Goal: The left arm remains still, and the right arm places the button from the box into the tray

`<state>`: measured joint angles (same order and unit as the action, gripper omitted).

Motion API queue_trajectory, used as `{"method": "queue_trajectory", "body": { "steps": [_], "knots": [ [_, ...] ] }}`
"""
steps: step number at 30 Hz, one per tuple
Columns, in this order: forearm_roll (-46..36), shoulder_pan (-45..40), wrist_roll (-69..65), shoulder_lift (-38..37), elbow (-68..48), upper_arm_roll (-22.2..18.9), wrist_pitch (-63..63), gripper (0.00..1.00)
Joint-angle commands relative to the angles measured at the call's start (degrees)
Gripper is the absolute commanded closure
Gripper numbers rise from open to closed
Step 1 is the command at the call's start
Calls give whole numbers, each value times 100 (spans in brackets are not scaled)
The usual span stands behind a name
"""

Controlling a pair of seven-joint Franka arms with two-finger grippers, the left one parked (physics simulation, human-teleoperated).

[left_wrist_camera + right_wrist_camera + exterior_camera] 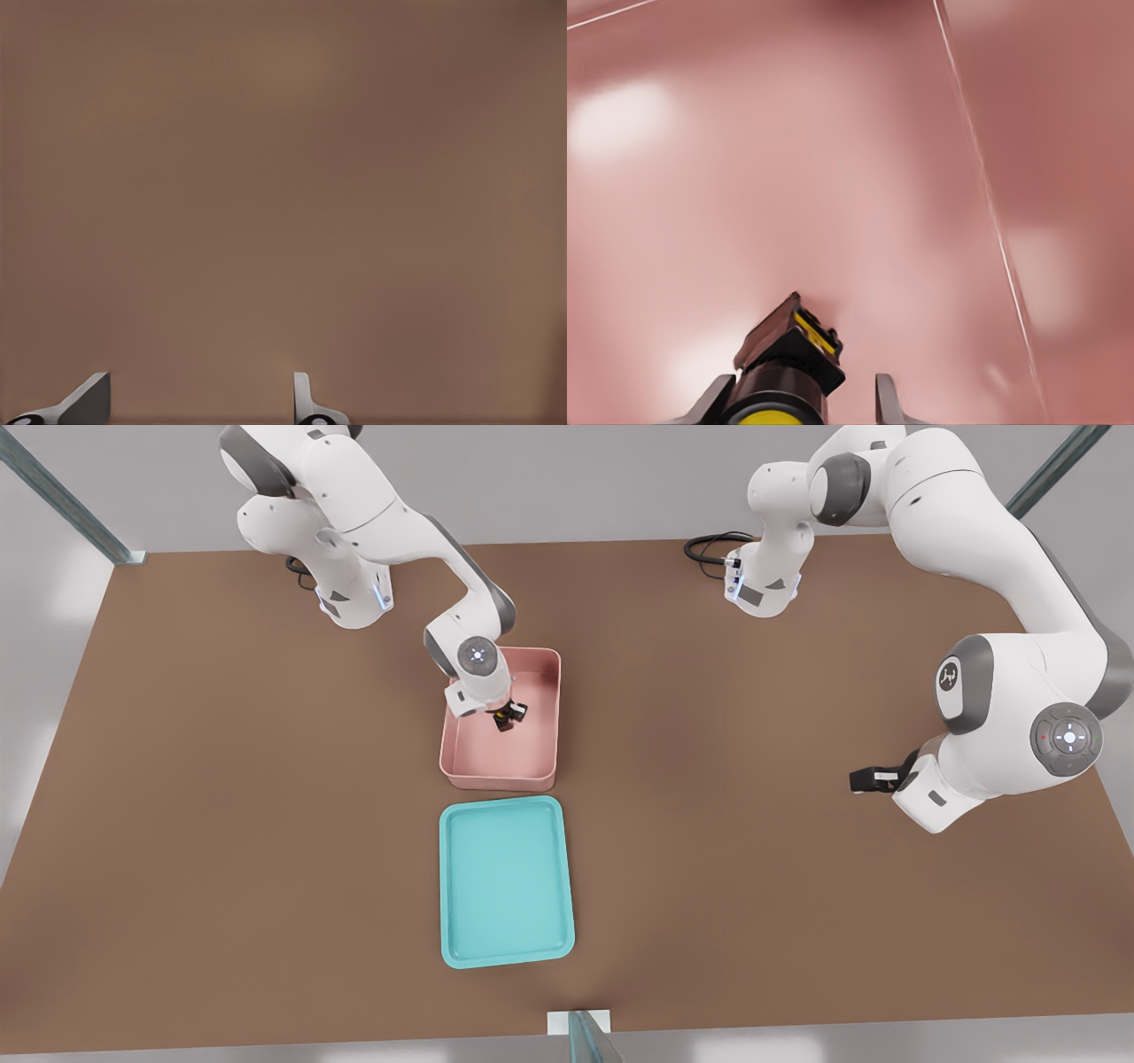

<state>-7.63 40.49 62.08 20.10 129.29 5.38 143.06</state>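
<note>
The pink box stands mid-table, and the right arm reaches down into it from the front view's left. Its gripper hangs low inside the box. In the right wrist view the gripper is open, with the button between its fingers. The button is a dark block with a yellow cap, and it lies tilted on the pink floor. One finger sits against the button and the other finger stands a little apart from it. The teal tray lies just in front of the box with nothing in it.
The parked arm rests at the front view's right with its gripper high over the brown table. The box's walls rise around the working gripper. A black cable loops at the back.
</note>
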Motion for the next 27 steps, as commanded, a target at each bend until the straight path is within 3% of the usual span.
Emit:
{"method": "queue_trajectory", "body": {
  "steps": [1,5,12,19,22,27],
  "knots": [
    [-2,12,384,3,-1,-2,11,38],
    [-2,12,393,12,-1,-2,3,56],
    [-2,-15,454,-480,-36,-28,-357,56],
    [148,-67,498,-797,-1239,-713,-1755,55],
    [165,-199,490,-481,-1898,-942,-1878,55],
    [280,-814,411,855,-3911,-977,-2511,55]
  ]
}}
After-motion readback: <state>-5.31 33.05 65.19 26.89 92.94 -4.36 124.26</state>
